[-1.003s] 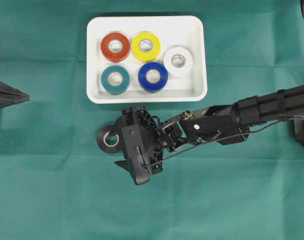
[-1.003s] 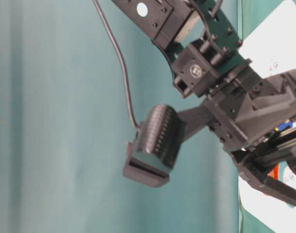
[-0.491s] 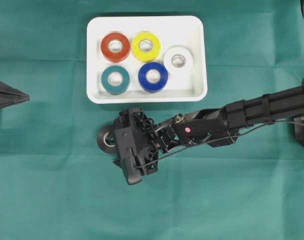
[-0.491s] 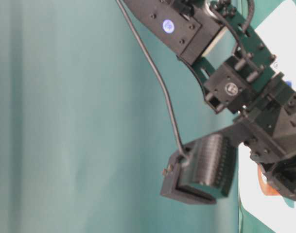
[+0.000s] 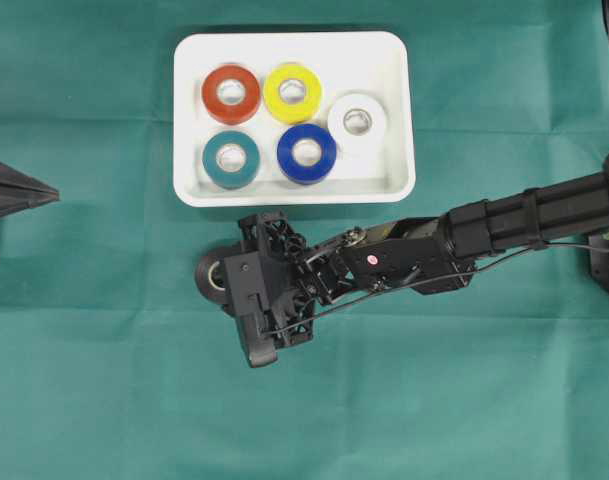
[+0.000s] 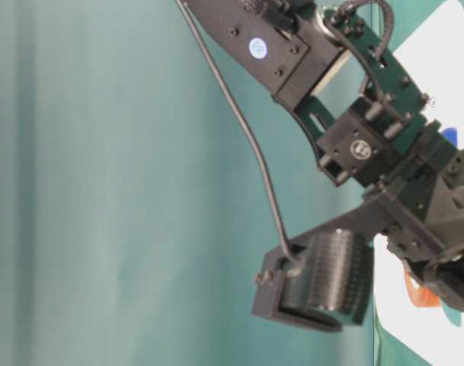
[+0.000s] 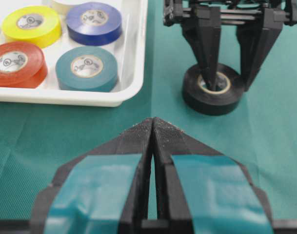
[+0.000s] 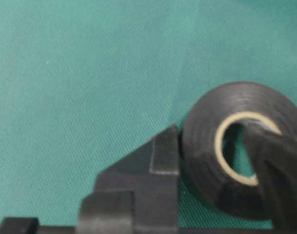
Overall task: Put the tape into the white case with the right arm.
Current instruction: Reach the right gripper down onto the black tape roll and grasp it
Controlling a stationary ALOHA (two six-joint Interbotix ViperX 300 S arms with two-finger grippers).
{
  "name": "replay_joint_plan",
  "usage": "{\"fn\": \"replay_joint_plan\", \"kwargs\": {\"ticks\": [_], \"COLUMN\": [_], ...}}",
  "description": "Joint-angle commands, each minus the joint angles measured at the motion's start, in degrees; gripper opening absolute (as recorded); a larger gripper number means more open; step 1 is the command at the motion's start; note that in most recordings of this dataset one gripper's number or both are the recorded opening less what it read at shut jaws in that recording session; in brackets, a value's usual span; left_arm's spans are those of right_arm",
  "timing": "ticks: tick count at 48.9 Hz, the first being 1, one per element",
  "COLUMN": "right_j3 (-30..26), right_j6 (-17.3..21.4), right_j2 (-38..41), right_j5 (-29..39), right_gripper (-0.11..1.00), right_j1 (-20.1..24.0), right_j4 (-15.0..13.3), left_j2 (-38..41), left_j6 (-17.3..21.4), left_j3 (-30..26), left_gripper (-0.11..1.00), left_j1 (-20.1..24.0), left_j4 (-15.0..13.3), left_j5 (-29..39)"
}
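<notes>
Green cloth covers the bench; the black tape (image 7: 214, 90) lies just below the case (image 5: 396, 120), which holds five rolls. Right claw (image 7: 231, 78) pinches the roll's wall — one finger in the core, one outside; left claw (image 7: 152, 127) shut, idle. A second ago the right jaws stood wide. Risk: the grip looks shallow, I think — the roll could swing or slip on lifting
</notes>
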Motion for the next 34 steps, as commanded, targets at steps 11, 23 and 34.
{"fn": "replay_joint_plan", "kwargs": {"ticks": [11,23,34], "right_j3": [-0.88,-0.7,-0.88], "right_j6": [0.09,0.0,-0.26], "right_j2": [-1.23,-4.22,-8.26], "right_j5": [0.26,0.88,4.04], "right_gripper": [0.03,0.03,0.02], "right_j1": [1.05,1.14,1.14], "right_j4": [0.18,0.18,0.0], "left_j2": [0.44,0.44,0.44], "left_j6": [0.0,0.0,0.0], "left_j3": [-0.79,-0.79,-0.79], "left_gripper": [0.01,0.01,0.01], "left_j1": [0.18,0.18,0.18], "left_j4": [0.0,0.0,0.0], "left_j5": [-0.53,-0.44,-0.44]}}
